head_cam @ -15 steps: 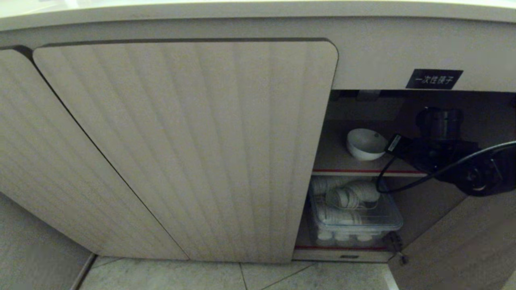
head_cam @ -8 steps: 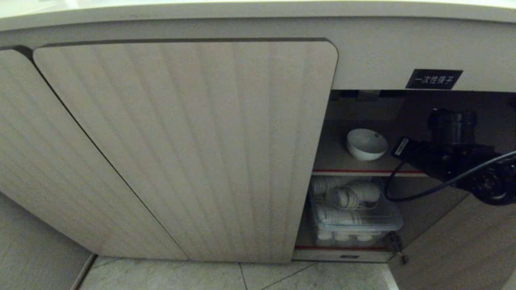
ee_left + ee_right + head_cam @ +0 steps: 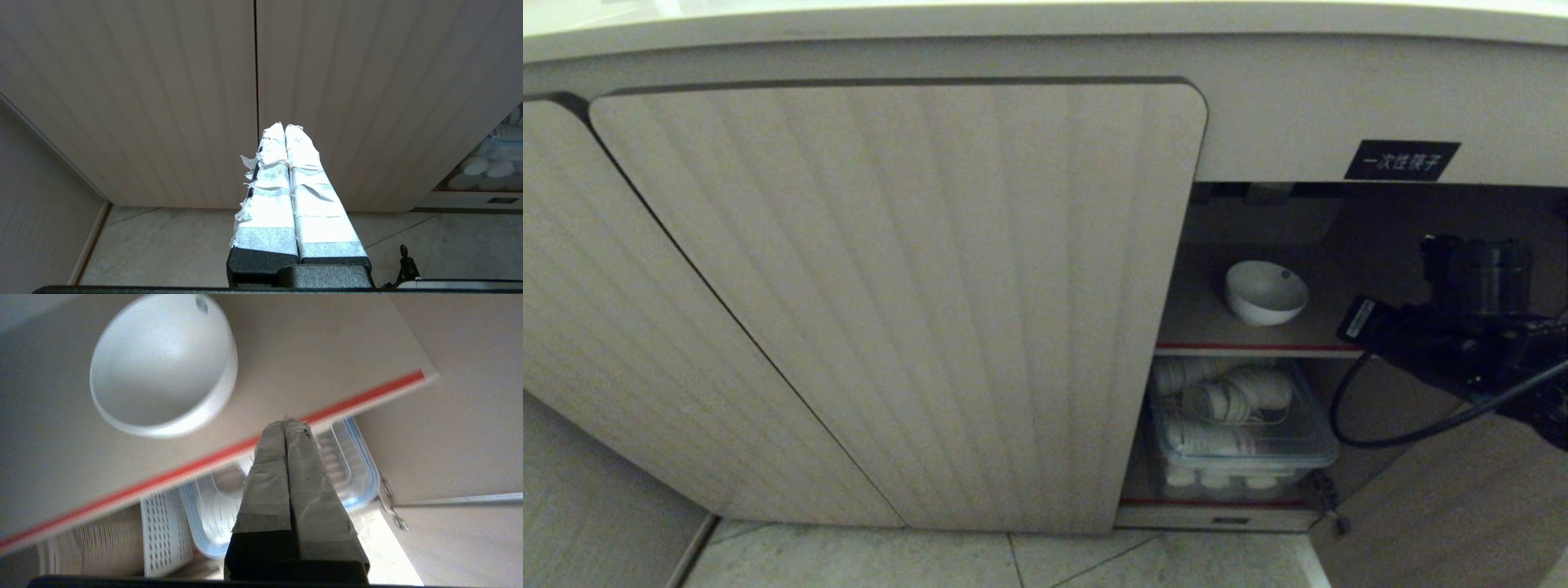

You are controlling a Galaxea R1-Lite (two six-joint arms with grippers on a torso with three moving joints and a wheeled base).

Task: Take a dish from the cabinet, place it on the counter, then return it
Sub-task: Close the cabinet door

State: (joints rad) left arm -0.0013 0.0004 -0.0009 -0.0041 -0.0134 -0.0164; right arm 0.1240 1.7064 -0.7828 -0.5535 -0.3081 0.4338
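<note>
Cabinet (image 3: 898, 302) fills most of the head view: fluted doors shut on the left, right bay open w/ a black label (image 3: 1402, 159) above it. Tabletop (image 3: 1045, 24) shows only as a pale rim along the top edge, nothing of its surface visible.

Inside the open bay, upper shelf (image 3: 1201, 314) w/ a red front edge; below it a clear plastic bin (image 3: 1241, 441) packed w/ white crockery.

Dish (image 3: 1266, 291) sits upright on that upper shelf, toward the left of the bay, alone, apart from any tool. In the right wrist view the dish (image 3: 163, 363) is off to one side of the fingertips, not in line w/ them.

Right tool (image 3: 288, 422) is at the front of the bay, to the right of the dish; fingers pressed fully together, holding nothing, tips over the shelf's red edge. Left tool (image 3: 284, 128) parked facing the shut doors, fingers also together and empty.

Judgement on risks:
- A tool closed like this can't take the rim; reaching in w/o spreading the fingers would just shove the dish back or tip it
- Dish is smooth, round ceramic, so a pinch on the rim could slip, and a drop onto shelf or floor could chip it
- Bay is tight: arm or its cable could catch the shelf edge, the door or the frame
- Approach from the side may nudge the dish toward the left wall
</note>
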